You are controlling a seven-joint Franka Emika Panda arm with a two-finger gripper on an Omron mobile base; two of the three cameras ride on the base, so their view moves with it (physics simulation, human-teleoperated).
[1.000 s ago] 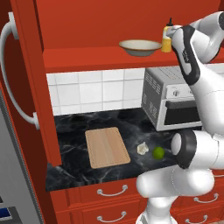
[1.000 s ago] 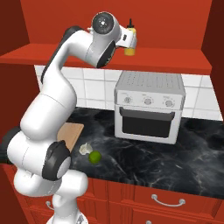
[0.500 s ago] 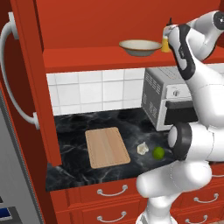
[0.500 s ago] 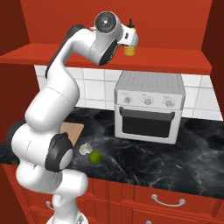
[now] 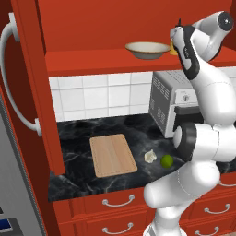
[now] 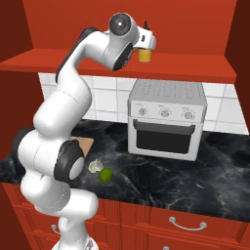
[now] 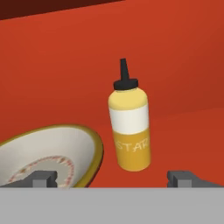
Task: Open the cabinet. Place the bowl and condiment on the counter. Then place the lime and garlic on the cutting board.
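1. Gripper up at the open cabinet, level with its shelf; jaws spread wide, nothing between them.
2. Condiment stands upright on the shelf, straight ahead of the hand and between the lines of the two fingertips, a little right of centre. It sits beyond the tips, not yet in the gap.
3. Long axis of the bottle runs vertical, cap up. The jaws open sideways across it, so they would close on the yellow body from left and right. That alignment looks right for a side pinch.
4. Bowl sits on the same shelf, just beside the bottle on the hand's left; its rim is close to the bottle's base, though I cannot tell whether they touch. Left fingertip lines up near that rim, so a straight advance may clip it.
5. Judged step: reach forward until the body lies between the fingers, then close.
6. Down on the counter: board bare; garlic and lime lie just beside each other, off the board's right edge.
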